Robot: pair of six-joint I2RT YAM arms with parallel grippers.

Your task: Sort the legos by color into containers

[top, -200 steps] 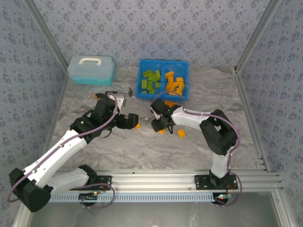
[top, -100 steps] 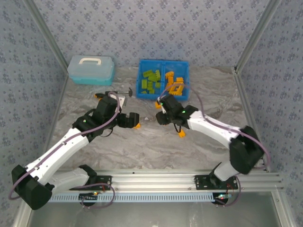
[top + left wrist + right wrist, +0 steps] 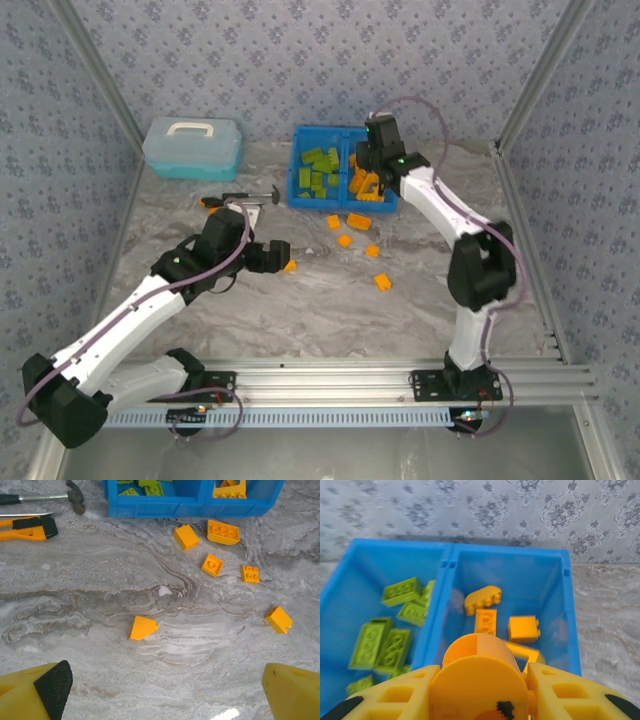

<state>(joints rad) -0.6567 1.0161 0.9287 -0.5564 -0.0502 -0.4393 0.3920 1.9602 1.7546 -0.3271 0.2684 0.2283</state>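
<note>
**Right arm lined up to drop an orange one in the bin**

The blue bin point(image 3: 442, 587) sits right under the right gripper point(image 3: 368, 170). That gripper hangs over the orange-side compartment, with the green bricks point(image 3: 385, 640) off to its left across the divider. Its fingers are pinched on a round orange piece point(image 3: 477, 672), so it looks parked over the matching colour on purpose. The left gripper point(image 3: 162, 700) is spread wide and empty, hovering well above the table. Loose orange bricks point(image 3: 223, 531) lie ahead of it, with an orange wedge point(image 3: 142, 628) closest, probably its next pick.

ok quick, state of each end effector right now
Left end effector: open, holding nothing.
Right end effector: closed on the round orange piece, above the blue bin.
</note>
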